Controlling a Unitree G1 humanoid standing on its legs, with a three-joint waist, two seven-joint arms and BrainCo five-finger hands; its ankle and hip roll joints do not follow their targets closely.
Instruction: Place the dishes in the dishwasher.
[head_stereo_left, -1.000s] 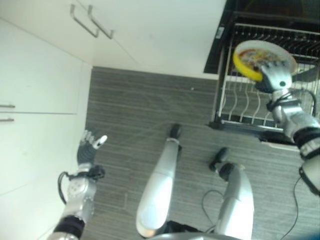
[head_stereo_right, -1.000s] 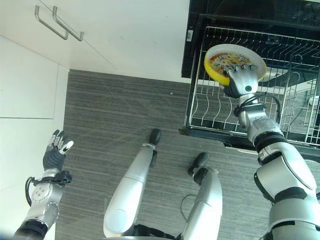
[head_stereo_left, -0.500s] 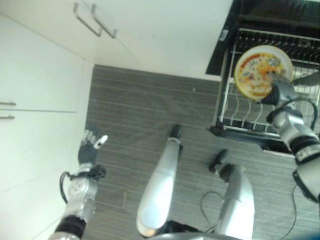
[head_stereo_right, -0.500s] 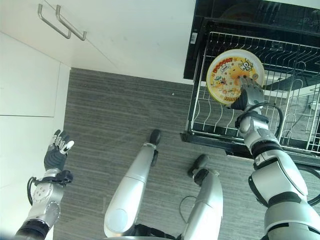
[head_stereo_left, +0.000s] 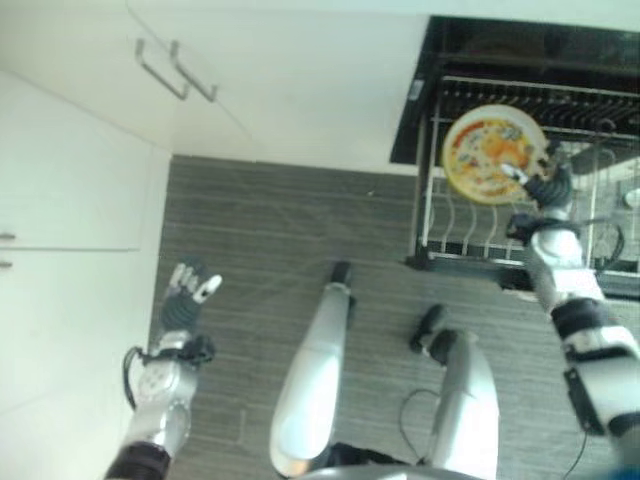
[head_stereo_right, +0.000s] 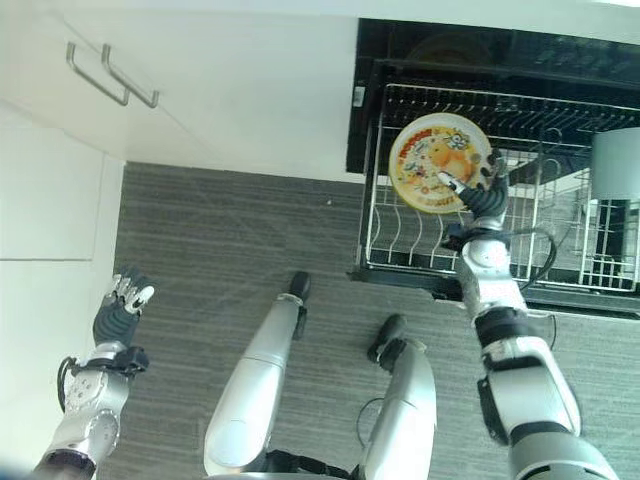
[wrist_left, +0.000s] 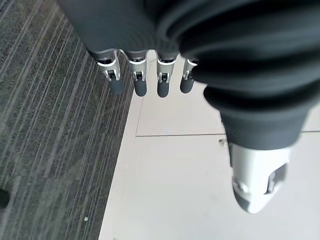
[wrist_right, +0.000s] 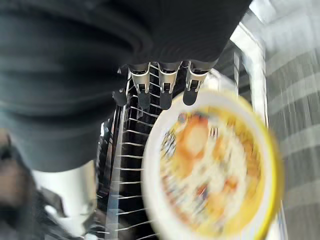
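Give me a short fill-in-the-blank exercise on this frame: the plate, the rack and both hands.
1. The plate with the yellow rim is at the robot's ____ hand.
2. The plate is in the pulled-out wire ____ of the dishwasher.
3. The left hand holds ____, its fingers straight.
4. The floor under the left hand is ____ in colour.

Missing words: right; rack; nothing; grey

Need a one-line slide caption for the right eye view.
Right hand is open beside a yellow-rimmed plate lying face up in the dishwasher rack.
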